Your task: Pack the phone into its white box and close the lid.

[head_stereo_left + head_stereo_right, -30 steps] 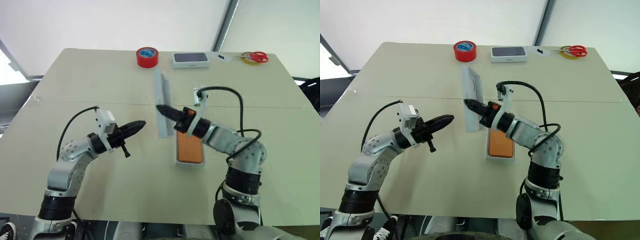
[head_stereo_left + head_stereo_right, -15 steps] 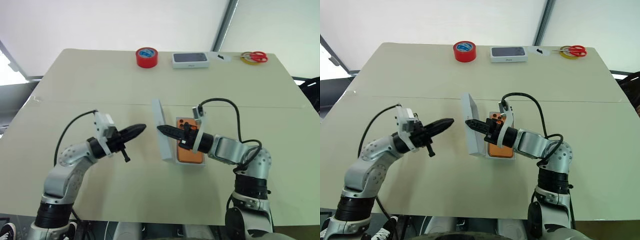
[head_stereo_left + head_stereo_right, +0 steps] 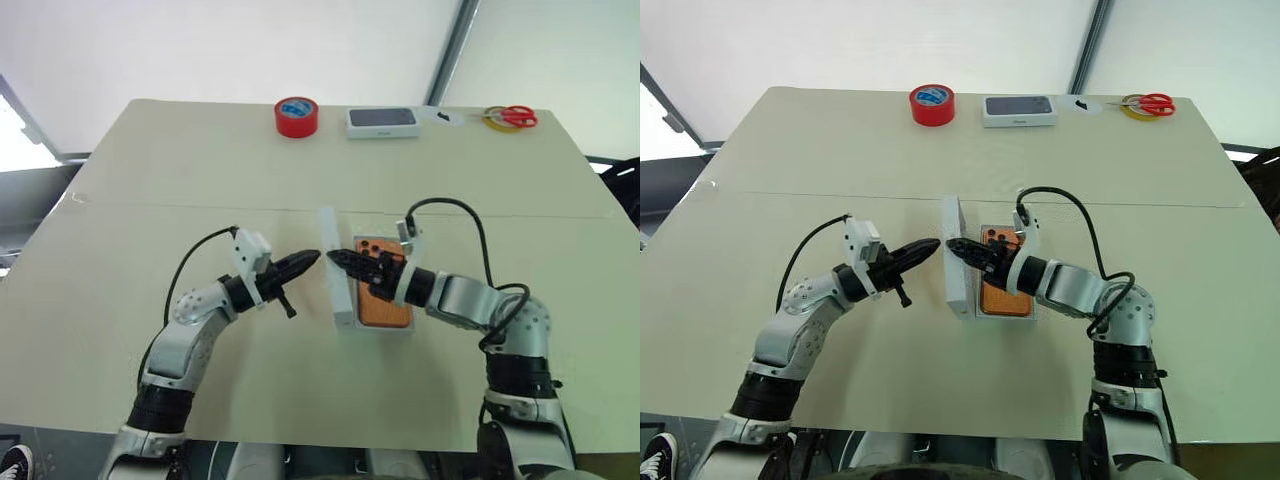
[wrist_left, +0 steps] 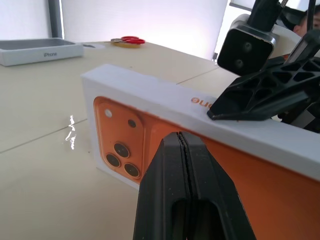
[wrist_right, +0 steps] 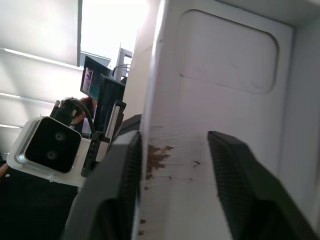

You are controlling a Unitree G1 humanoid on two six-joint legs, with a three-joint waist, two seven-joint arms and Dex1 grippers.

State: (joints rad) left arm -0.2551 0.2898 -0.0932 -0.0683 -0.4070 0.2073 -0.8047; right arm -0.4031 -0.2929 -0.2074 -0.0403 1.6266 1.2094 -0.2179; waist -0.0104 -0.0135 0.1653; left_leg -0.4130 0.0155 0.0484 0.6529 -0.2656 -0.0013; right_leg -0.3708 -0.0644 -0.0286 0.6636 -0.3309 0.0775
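Standing on edge beside the shallow white cardboard box (image 3: pixel 345 322), which holds the flat orange phone (image 3: pixel 382 300), the white cardboard lid (image 3: pixel 333 262) sits between the right gripper's (image 3: pixel 958 246) spread fingers; the left gripper (image 3: pixel 308 261) is clenched, empty, at its printed face.

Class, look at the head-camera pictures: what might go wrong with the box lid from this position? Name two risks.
1. The white cardboard lid with the orange phone print stands on edge beside the shallow white box; it may topple outward.
2. The right pincer straddles its rim with fingers apart, so the lid could slip.
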